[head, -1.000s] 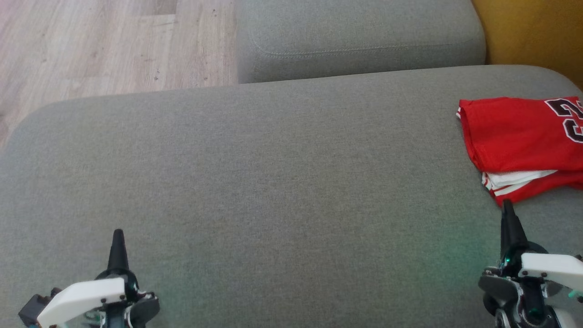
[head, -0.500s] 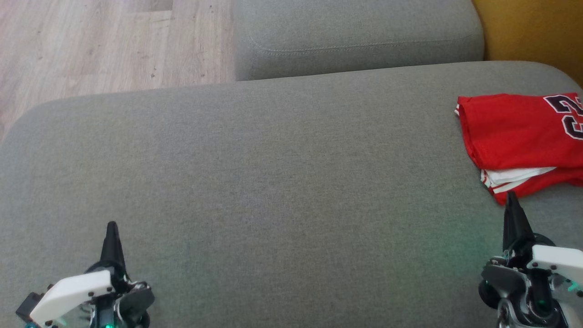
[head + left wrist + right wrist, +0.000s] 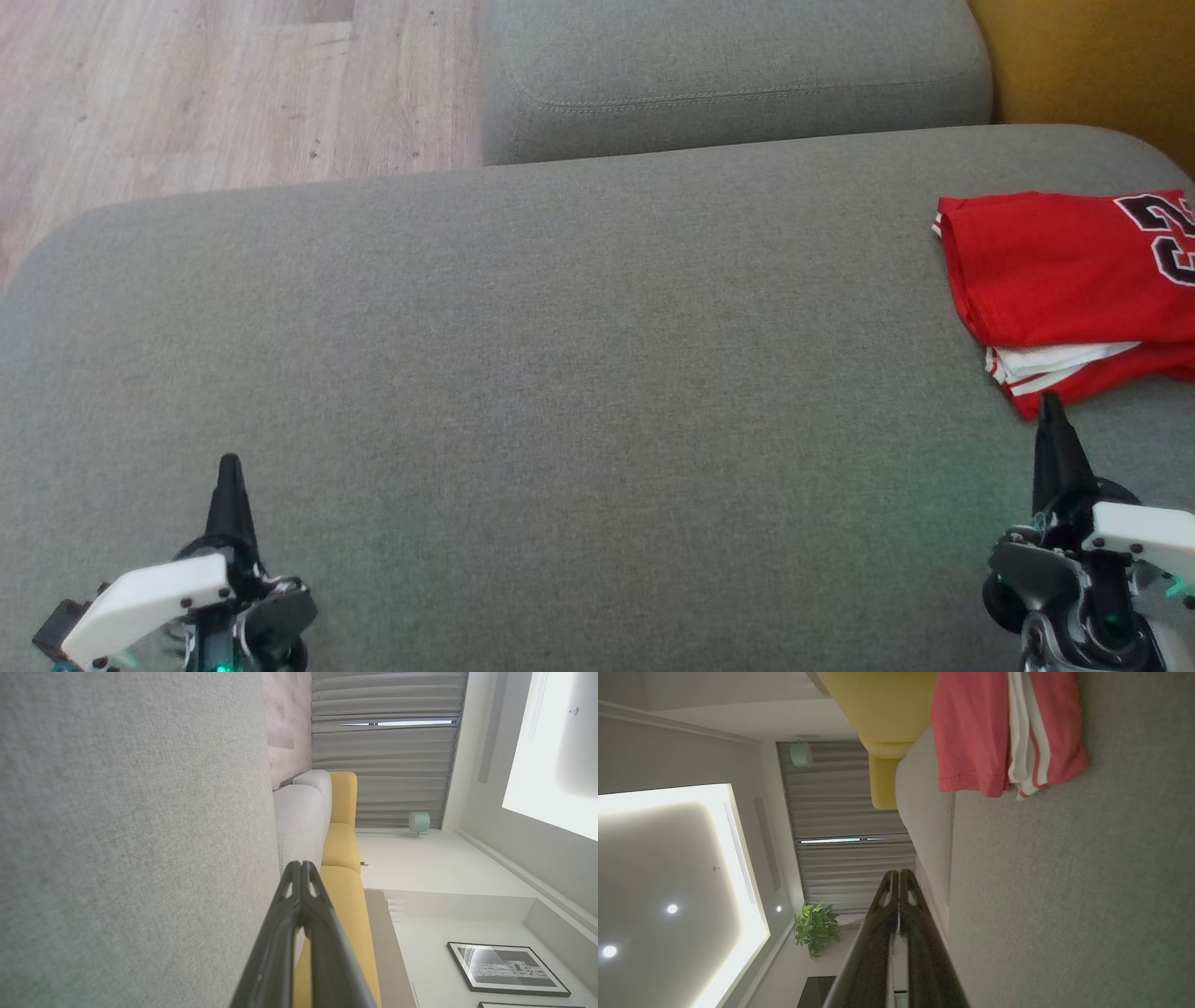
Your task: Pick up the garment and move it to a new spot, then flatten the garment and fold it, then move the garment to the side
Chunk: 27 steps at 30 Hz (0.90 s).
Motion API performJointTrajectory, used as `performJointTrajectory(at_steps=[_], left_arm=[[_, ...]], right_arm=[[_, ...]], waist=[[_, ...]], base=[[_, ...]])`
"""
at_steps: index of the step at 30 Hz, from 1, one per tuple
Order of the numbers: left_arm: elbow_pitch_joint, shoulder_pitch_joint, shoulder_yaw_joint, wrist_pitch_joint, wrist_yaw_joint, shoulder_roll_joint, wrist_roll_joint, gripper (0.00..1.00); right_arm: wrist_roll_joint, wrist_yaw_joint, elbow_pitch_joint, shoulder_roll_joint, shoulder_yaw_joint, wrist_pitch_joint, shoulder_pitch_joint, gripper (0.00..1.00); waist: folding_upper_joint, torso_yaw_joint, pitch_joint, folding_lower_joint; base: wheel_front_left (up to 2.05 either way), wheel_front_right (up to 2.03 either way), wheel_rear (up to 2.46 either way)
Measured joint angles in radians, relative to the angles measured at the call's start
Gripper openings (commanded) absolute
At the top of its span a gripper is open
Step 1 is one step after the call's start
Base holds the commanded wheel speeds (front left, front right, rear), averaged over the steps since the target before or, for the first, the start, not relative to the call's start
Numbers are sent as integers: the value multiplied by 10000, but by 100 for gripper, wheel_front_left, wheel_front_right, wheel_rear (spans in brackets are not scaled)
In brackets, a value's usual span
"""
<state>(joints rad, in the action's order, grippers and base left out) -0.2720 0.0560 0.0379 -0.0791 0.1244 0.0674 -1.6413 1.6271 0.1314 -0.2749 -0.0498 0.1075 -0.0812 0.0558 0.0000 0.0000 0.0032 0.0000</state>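
The jersey [image 3: 1055, 280] lies folded at the right edge of the cushion [image 3: 560, 355]. The left gripper [image 3: 229, 467] and right gripper [image 3: 1051, 411] are pinched together, empty; the job looks finished.

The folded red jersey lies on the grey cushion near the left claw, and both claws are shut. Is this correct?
Not quite. The head view shows the folded red jersey on the grey cushion near the right claw, not the left claw. Both claws are shut.
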Motion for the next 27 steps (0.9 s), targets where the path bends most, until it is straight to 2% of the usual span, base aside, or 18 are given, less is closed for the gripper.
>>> performJointTrajectory(at_steps=[27], left_arm=[[-4, 0, 176, -90, 0, -84, 42, 0]], right_arm=[[-4, 0, 0, 6, 61, -84, 0, 0]], waist=[[0, 0, 0, 0]], base=[[0, 0, 0]])
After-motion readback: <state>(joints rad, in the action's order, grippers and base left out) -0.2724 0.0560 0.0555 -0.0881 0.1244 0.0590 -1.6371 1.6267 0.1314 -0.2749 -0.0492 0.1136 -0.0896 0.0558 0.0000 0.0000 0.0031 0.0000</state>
